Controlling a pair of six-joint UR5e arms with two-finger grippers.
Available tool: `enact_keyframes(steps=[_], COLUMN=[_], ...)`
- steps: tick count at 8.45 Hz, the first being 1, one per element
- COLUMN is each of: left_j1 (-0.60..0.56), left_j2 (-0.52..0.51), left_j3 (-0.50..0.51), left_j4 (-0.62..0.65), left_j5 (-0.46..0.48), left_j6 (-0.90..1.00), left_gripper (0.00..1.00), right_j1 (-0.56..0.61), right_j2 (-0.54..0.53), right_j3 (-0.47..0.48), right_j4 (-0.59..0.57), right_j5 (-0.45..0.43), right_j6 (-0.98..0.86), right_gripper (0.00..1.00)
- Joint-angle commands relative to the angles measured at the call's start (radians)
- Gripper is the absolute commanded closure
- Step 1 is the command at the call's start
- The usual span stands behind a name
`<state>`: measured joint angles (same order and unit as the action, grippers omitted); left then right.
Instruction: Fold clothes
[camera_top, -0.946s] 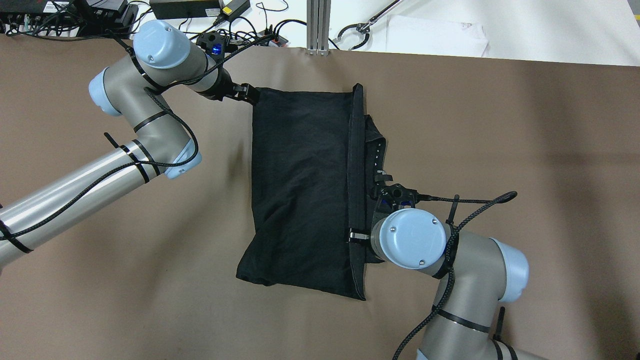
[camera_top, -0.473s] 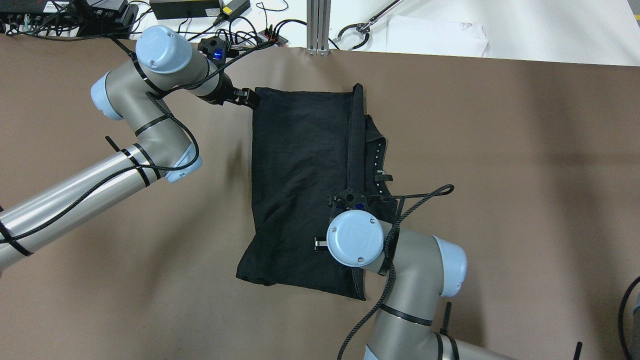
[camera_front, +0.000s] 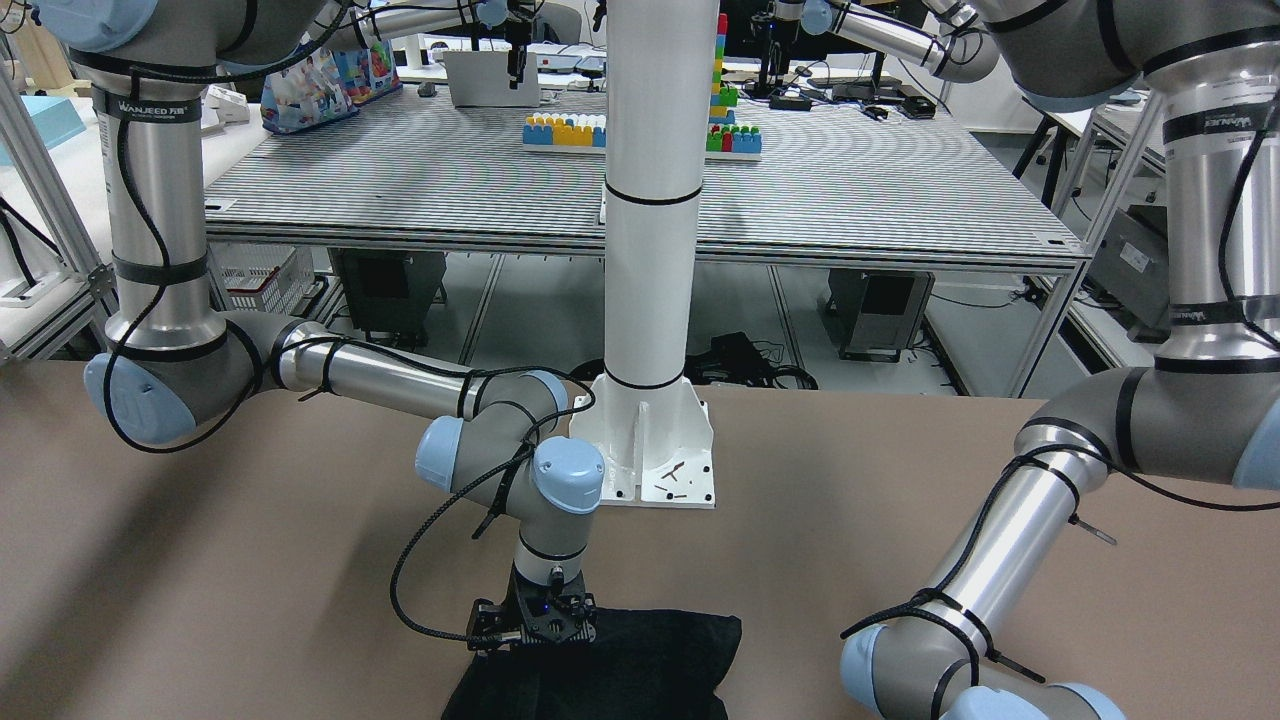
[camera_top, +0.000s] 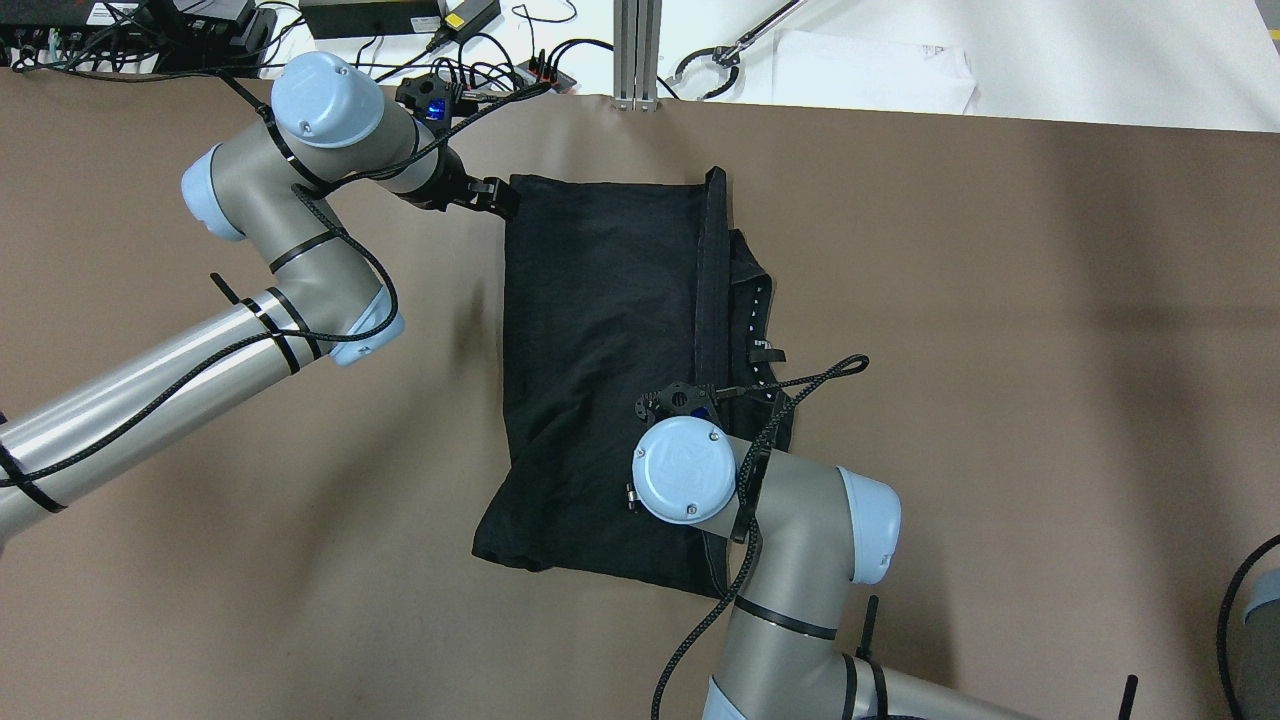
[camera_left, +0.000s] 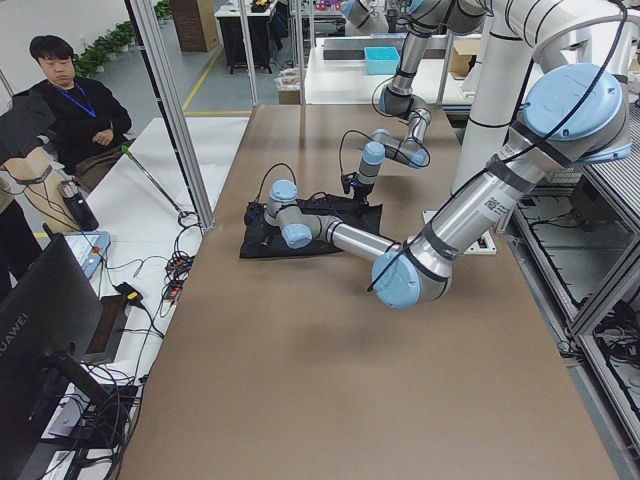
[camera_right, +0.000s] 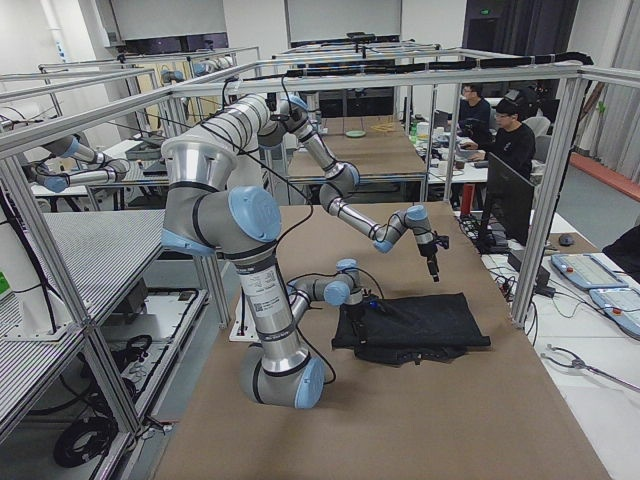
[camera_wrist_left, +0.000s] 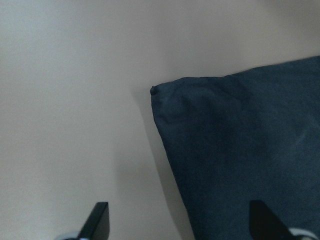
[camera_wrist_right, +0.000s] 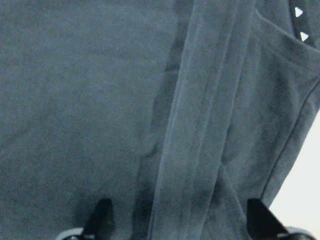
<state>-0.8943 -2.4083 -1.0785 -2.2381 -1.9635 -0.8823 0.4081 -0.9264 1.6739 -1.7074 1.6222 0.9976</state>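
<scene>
The left pincer (camera_wrist_left: 180, 222) gapes wide over a corner of the black cloth (camera_top: 600, 330), the right pincer (camera_wrist_right: 177, 220) wide above its hem.

There is one plain black, soft rectangular cloth (camera_top: 600, 350), one white round pillar (camera_front: 650, 250) with one white base plate (camera_front: 690, 470), and one brown table (camera_top: 1000, 300). There are two grey metal robot arms with pale blue joint caps, a left arm (camera_top: 150, 380) and a right arm (camera_top: 790, 520), and two black two-finger grippers, one left gripper (camera_wrist_left: 180, 222) and one right gripper (camera_wrist_right: 177, 220).
</scene>
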Motion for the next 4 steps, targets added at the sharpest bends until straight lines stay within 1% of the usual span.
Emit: enact_keyframes(steps=[1, 3, 4], left_j1=[0.0, 0.0, 0.0], left_j2=[0.001, 0.008, 0.008], left_j3=[0.0, 0.0, 0.0], left_j4=[0.0, 0.0, -0.001], left_j5=[0.0, 0.002, 0.002], left_j6=[-0.003, 0.0, 0.0], left_gripper=[0.0, 0.0, 0.0], right_j1=[0.003, 0.009, 0.032], right_j2=[-0.04, -0.122, -0.176], right_j3=[0.039, 0.116, 0.165], right_j4=[-0.028, -0.026, -0.027], right_j5=[-0.001, -0.001, 0.007], right_j6=[-0.065, -0.088, -0.092], right_gripper=[0.05, 0.05, 0.05])
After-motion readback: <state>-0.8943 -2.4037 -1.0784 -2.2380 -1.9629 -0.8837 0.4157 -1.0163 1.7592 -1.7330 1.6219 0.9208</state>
